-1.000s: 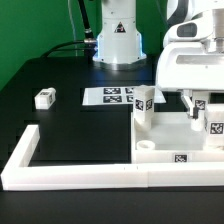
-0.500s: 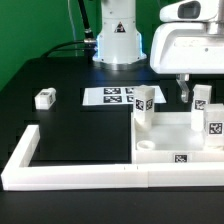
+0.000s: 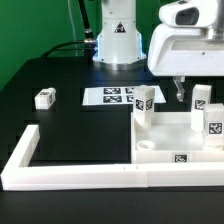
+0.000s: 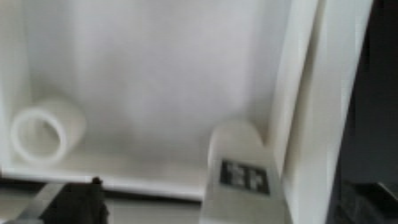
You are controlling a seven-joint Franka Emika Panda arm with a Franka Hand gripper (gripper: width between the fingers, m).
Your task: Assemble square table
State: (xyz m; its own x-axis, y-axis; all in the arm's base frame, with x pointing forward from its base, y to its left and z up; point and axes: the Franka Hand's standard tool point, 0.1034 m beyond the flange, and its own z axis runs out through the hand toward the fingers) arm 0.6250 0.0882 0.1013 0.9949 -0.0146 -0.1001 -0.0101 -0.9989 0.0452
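Tabletop point(image 3: 70, 130) blk. Slab point(image 3: 165, 130), border wall point(image 3: 70, 172), arm base point(image 3: 118, 40) all white. Leg blocks point(image 3: 144, 101) white w/ b&w square tags. Same tag pattern on white marker board point(image 3: 112, 96). Backdrop point(image 3: 15, 50) dk green.

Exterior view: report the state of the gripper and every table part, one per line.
tabletop slab: flat, rimmed face up
gripper: open, empty, above the slab
front corner hole: empty
leg block at the exterior view's left: upright on the slab
rear leg block at the exterior view's right: upright
front leg block at the exterior view's right: upright
loose leg block: on the black table, off the slab
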